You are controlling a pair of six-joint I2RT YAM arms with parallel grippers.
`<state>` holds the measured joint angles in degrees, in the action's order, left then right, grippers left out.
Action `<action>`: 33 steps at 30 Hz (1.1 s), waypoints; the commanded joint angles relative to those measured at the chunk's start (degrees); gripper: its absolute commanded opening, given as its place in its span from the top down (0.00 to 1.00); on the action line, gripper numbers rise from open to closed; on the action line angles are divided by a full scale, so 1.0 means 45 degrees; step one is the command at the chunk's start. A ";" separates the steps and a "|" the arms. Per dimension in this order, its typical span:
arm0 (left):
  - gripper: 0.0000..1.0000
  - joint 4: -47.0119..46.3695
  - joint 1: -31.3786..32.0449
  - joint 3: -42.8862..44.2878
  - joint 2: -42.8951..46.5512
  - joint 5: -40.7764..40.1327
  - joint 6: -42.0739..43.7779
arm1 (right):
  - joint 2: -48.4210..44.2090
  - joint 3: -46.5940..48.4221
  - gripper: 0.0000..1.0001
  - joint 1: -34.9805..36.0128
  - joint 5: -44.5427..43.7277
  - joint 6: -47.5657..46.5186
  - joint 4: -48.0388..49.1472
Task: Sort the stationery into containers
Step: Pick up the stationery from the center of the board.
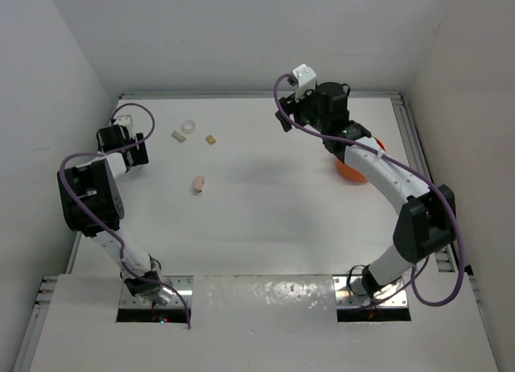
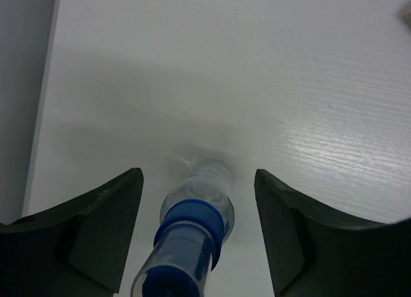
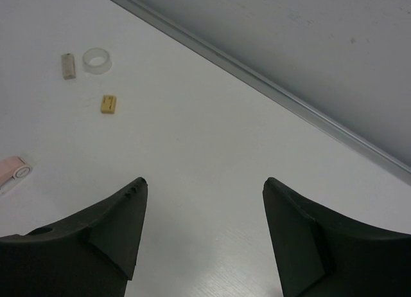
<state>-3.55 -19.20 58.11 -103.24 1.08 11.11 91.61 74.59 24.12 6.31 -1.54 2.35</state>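
A clear bottle with a blue cap (image 2: 192, 229) stands on the white table between the fingers of my left gripper (image 2: 199, 173), cap end toward the camera. The jaws are open, with a gap on each side of the bottle. In the top view the left gripper (image 1: 127, 144) is at the far left and hides the bottle. My right gripper (image 3: 205, 180) is open and empty above bare table, and in the top view it (image 1: 286, 114) hangs at the back centre. The orange tub (image 1: 352, 169) sits half hidden under the right arm.
On the far left part of the table lie a clear tape ring (image 1: 189, 128) (image 3: 97, 60), a beige block (image 1: 179, 135) (image 3: 68, 66), a tan block (image 1: 211, 138) (image 3: 108, 104) and a pink correction tape. White walls close in the table on three sides.
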 commanded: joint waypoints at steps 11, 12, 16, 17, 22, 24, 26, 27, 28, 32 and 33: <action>0.50 0.0025 0.0204 0.0349 0.0111 -0.0064 -0.0224 | -0.0944 -0.0266 0.29 -0.0008 -0.0307 -0.0400 0.0103; 0.49 0.0182 0.0243 0.0388 0.0091 -0.0123 -0.0243 | -0.0983 -0.0305 0.28 0.0011 -0.0366 -0.0419 0.0084; 0.45 0.1879 0.0341 0.0545 0.0091 -0.0669 -0.1158 | -0.1217 -0.0519 0.28 -0.0067 -0.0483 -0.0497 0.0083; 0.45 0.1922 0.0361 0.0448 0.0130 -0.0747 -0.1277 | -0.1237 -0.0520 0.28 -0.0067 -0.0503 -0.0536 0.0083; 0.45 0.1376 0.0536 0.0271 0.0091 -0.1217 -0.1337 | -0.1296 -0.0540 0.28 -0.0145 -0.0483 -0.0654 0.0123; 0.43 0.1103 0.0633 0.0523 0.0013 -0.1488 -0.1279 | -0.1296 -0.0481 0.28 -0.0145 -0.0483 -0.0809 0.0045; 0.42 0.1004 0.0751 0.0855 -0.0162 -0.1665 -0.1298 | -0.1276 -0.0442 0.28 -0.0145 -0.0503 -0.0926 -0.0053; 0.42 0.1023 0.0790 0.0954 -0.0298 -0.1705 -0.1259 | -0.1296 -0.0461 0.28 -0.0164 -0.0522 -0.0908 -0.0053; 0.42 0.0560 0.0829 0.1032 -0.0377 -0.1705 -0.1240 | -0.1315 -0.0500 0.28 -0.0164 -0.0561 -0.0946 -0.0053; 0.48 0.0750 0.0888 0.1345 -0.0709 -0.1764 -0.1259 | -0.1452 -0.0598 0.28 -0.0165 -0.0659 -0.1005 -0.0073; 0.50 0.0750 0.0888 0.1384 -0.0749 -0.1783 -0.1278 | -0.1491 -0.0598 0.28 -0.0184 -0.0659 -0.1044 -0.0092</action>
<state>1.61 -15.68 62.48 -105.91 -5.91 5.89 87.46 71.99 23.70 4.23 -5.08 1.04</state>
